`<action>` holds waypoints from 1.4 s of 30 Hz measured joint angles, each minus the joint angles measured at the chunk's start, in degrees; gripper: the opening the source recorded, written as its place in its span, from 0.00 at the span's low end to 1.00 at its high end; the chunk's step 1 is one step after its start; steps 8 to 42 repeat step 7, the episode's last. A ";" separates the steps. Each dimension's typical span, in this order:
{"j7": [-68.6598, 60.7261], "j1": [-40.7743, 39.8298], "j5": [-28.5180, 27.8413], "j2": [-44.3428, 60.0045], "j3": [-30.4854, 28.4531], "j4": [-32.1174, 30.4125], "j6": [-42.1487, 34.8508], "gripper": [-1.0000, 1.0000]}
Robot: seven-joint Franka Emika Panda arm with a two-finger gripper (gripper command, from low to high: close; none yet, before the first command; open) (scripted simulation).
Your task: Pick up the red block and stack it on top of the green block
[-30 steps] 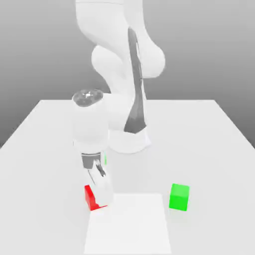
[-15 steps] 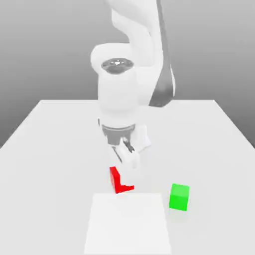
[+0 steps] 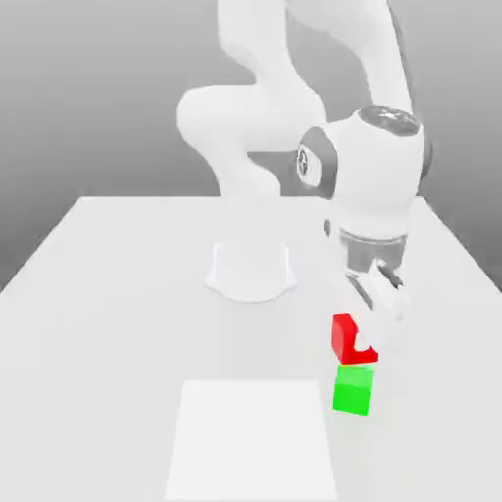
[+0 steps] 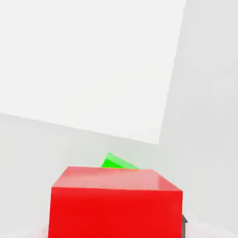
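Observation:
My gripper point(image 3: 365, 333) is shut on the red block point(image 3: 345, 338), holding it in the air at the exterior view's right. The green block point(image 3: 353, 389) rests on the table directly below it, a small gap apart. One white finger point(image 3: 383, 309) covers part of the red block's right side. In the hand view the red block point(image 4: 115, 204) sits close in front, and a corner of the green block point(image 4: 117, 162) peeks out just behind it.
A flat white square patch point(image 3: 252, 438) lies on the white table point(image 3: 108, 294), to the left of the green block in the exterior view. The arm's round base point(image 3: 251, 272) stands at the middle back of the table.
The arm has swung from the exterior view's left to its right, carrying the red block from beside the white patch to just above the green block.

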 joint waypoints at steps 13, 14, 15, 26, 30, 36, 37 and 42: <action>6.16 -1.14 -8.72 7.21 -1.01 0.24 6.69 0.00; 6.16 -1.14 -8.72 7.21 -1.01 0.24 6.69 0.00; 6.16 -1.14 -8.72 7.21 -1.01 0.24 6.69 0.00; 6.16 -1.14 -8.72 7.21 -1.01 0.24 6.69 0.00; 6.16 -1.14 -8.72 7.21 -1.01 0.24 6.69 0.00; 6.16 -1.14 -8.72 7.21 -1.01 0.24 6.69 0.00; 6.16 -1.14 -8.72 7.21 -1.01 0.24 6.69 0.00; 6.16 -1.14 -8.72 7.21 -1.01 0.24 6.69 0.00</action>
